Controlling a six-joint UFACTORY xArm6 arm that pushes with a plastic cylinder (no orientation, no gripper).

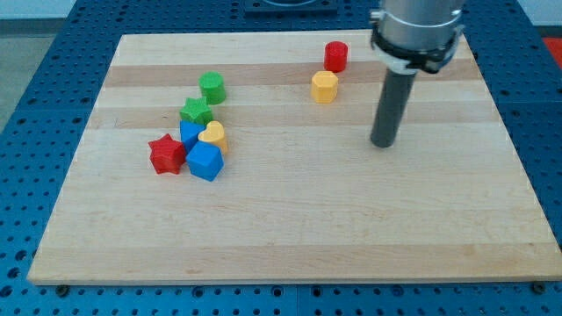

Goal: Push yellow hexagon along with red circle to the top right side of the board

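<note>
On the wooden board (290, 237), toward the view's upper right, my tip (382, 143) is resting on the surface, well to the right of the yellow hexagon (324, 87) and lower in the view. No claw here, just a bare rod, so nothing is being grasped or clenched; it is touching no block.

The yellow hexagon is sitting just below the red circle (335, 56), the two nearly touching, both in the upper middle-right of the board. I am judging the task as barely partway: the pair is together and near the top edge, but the top right corner is well apart from them. The tip is standing on their right side, so I am guessing it needs to get round to their left before pushing.

The other blocks are sitting clustered at the view's left: green circle (212, 87), green star (196, 111), red star (166, 154), yellow heart (212, 135), two blue blocks (205, 161).

No brands, labels or writing are showing anywhere.
</note>
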